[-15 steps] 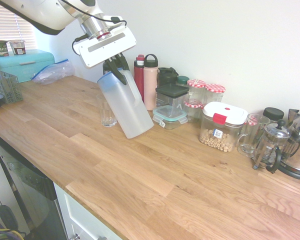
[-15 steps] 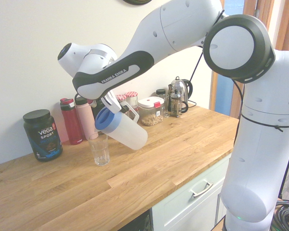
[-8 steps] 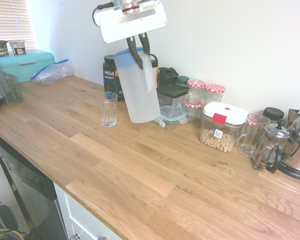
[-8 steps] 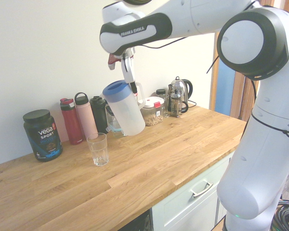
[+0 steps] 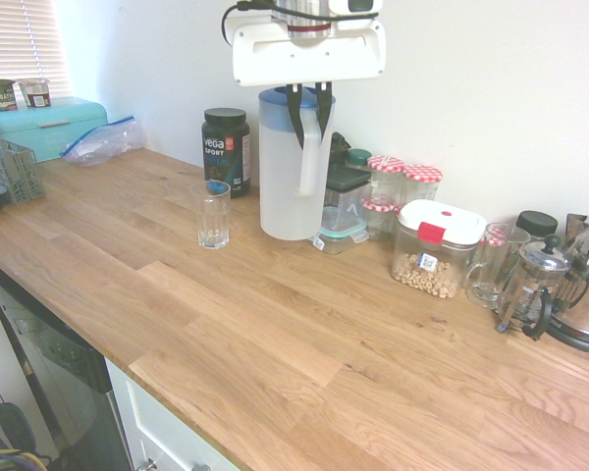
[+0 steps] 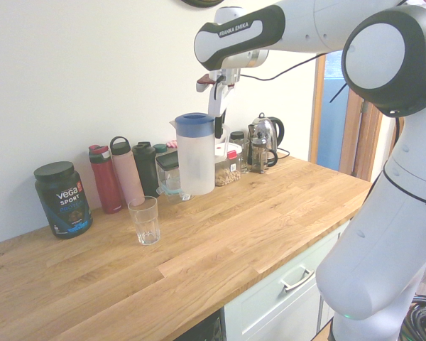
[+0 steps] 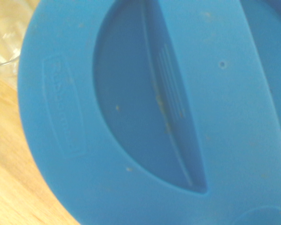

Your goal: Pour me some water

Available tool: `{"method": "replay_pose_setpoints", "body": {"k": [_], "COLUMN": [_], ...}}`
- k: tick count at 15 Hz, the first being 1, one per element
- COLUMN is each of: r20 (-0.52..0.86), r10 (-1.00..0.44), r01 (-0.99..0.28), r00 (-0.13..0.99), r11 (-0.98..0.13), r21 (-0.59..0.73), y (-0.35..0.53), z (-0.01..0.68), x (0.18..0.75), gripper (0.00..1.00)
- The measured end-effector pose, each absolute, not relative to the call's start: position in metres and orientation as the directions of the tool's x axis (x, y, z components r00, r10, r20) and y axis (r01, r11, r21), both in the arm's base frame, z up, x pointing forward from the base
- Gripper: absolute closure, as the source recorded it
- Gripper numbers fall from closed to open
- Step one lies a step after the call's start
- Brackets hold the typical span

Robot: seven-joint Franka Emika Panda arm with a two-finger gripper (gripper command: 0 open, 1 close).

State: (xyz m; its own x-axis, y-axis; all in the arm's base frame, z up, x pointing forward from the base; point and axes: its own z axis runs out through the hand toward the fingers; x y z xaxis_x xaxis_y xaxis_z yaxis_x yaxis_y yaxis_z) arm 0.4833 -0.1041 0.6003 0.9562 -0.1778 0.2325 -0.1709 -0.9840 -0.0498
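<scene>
Water jug (image 5: 293,186), blue-lidded and upright near the bench's (image 5: 304,324) wall-side edge, has its handle (image 5: 311,157) clamped in the tool (image 5: 311,132). Likely smooth, stiff plastic, weightier when filled; a firm handle grip should resist twisting. The drinking glass (image 5: 213,216) beside it looks fragile.

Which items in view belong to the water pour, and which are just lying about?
In the job:
- jug with blue lid, upright
- gripper, shut on the jug's handle
- drinking glass

Lying about:
- black Vega tub
- pink bottle
- red bottle
- cereal container
- French press
</scene>
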Motion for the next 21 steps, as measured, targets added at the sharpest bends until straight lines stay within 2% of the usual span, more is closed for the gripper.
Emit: {"method": "replay_pose_setpoints", "body": {"k": [6,13,14,21], "r20": [0.281,0.251,0.247,0.210], "r10": [-0.258,-0.308,-0.314,-0.350], "r01": [-0.266,-0.316,-0.322,-0.358], "r00": [0.924,0.918,0.917,0.913], "r11": [-0.964,-0.949,-0.947,-0.934], "r21": [-0.008,-0.011,-0.008,-0.002], "y": [-0.145,-0.151,-0.152,-0.154], "z": [0.563,0.528,0.525,0.509], "x": [0.467,0.466,0.467,0.471], "gripper": [1.00,1.00,0.00,0.00]}}
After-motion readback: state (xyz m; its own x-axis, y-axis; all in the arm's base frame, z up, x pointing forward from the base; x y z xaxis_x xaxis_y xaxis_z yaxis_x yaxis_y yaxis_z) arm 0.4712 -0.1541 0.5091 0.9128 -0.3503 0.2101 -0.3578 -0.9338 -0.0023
